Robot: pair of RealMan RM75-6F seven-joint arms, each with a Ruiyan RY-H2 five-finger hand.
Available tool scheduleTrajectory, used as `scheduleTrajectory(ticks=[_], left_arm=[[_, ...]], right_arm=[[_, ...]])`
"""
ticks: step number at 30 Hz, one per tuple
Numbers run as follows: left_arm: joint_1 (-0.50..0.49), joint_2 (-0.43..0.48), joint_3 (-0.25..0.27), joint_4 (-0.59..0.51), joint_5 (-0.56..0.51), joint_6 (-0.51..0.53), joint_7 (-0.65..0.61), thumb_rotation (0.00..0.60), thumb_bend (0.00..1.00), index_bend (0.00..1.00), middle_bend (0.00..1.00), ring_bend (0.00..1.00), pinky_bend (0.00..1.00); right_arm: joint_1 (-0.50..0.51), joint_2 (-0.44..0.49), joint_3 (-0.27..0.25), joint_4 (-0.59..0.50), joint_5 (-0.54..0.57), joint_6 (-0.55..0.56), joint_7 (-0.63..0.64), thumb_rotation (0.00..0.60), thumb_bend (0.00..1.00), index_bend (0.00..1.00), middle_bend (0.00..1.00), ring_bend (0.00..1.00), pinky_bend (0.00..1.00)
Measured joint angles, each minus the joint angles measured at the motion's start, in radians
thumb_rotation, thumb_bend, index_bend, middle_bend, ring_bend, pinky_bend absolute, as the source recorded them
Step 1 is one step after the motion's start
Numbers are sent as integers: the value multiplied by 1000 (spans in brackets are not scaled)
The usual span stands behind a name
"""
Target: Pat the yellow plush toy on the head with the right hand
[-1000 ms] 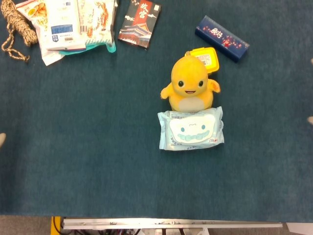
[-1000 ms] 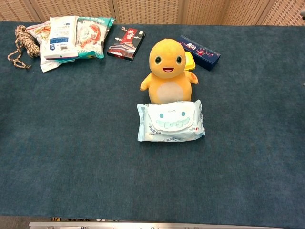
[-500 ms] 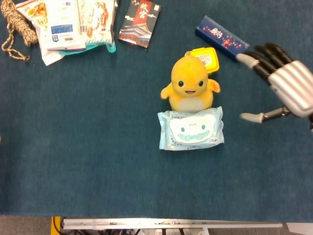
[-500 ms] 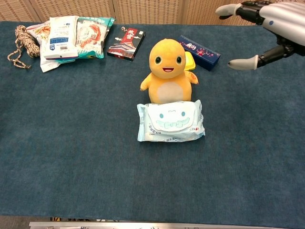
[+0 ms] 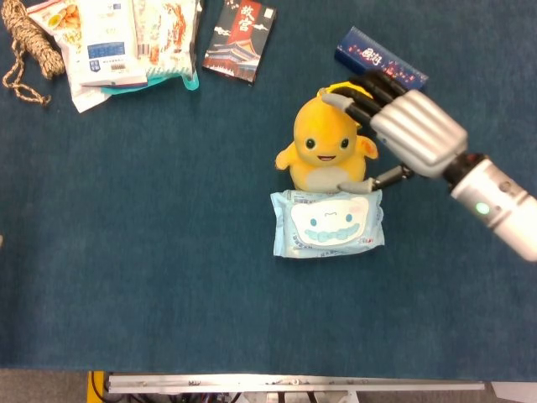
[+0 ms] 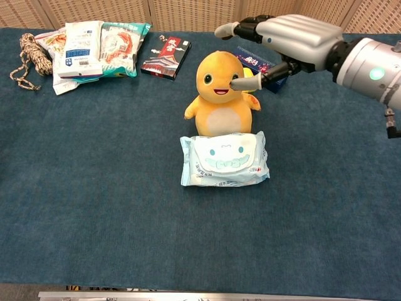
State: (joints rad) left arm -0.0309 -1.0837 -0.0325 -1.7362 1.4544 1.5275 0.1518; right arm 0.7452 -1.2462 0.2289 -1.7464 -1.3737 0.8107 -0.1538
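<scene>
**Right hand spread above the plush toy's head**

A dark blue cloth-covered table (image 5: pixel 168 277) fills both views. The right arm (image 5: pixel 495 206) enters from the right edge of the frame and slants up toward the middle. At its end the right hand (image 5: pixel 401 126) is empty, with its fingers (image 6: pixel 233 28) stretched out and apart and the thumb held lower and separate. In the chest view the hand (image 6: pixel 285 39) hangs just above and to the right of the toy's head, the fingers reaching over the top of it. Whether any fingertip touches the plush cannot be told.

The yellow plush toy (image 5: pixel 325 143) sits upright a little right of center in the upper half of the frame, facing the robot. Touching its front is a pale blue wet-wipe pack (image 5: pixel 327 222), lying flat. Behind the toy, a yellow container (image 5: pixel 359 99) is partly hidden by the hand.

In the upper left corner lies a pile of snack bags (image 5: pixel 117 42). A dark box with red-and-white artwork (image 5: pixel 239 40) lies just right of them. A long navy box (image 5: pixel 379 60) lies in the upper right, partly behind the hand. A coil of twine (image 5: pixel 29 46) lies at the far upper left.
</scene>
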Motion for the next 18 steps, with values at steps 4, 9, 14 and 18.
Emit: scheduleTrajectory(ticks=[4, 9, 14, 18], left_arm=[[0, -1, 0, 2, -4, -3, -1, 600, 157, 0, 0, 0, 0], [1, -3, -1, 6, -7, -5, -3, 600, 157, 0, 0, 0, 0], [5, -2, -1, 11, -12, -5, -11, 600, 157, 0, 0, 0, 0], [10, 3, 0, 17, -18, -6, -22, 600, 157, 0, 0, 0, 0]], right_arm=[[40, -54, 12, 39, 39, -8, -38, 113, 0, 97, 140, 0, 0], [84, -114, 20, 85, 84, -17, -81, 112, 0, 97, 130, 0, 0], [129, -172, 20, 127, 133, -33, -122, 112, 0, 98, 127, 0, 0], [148, -207, 16, 148, 155, -33, -145, 112, 0, 97, 127, 0, 0]])
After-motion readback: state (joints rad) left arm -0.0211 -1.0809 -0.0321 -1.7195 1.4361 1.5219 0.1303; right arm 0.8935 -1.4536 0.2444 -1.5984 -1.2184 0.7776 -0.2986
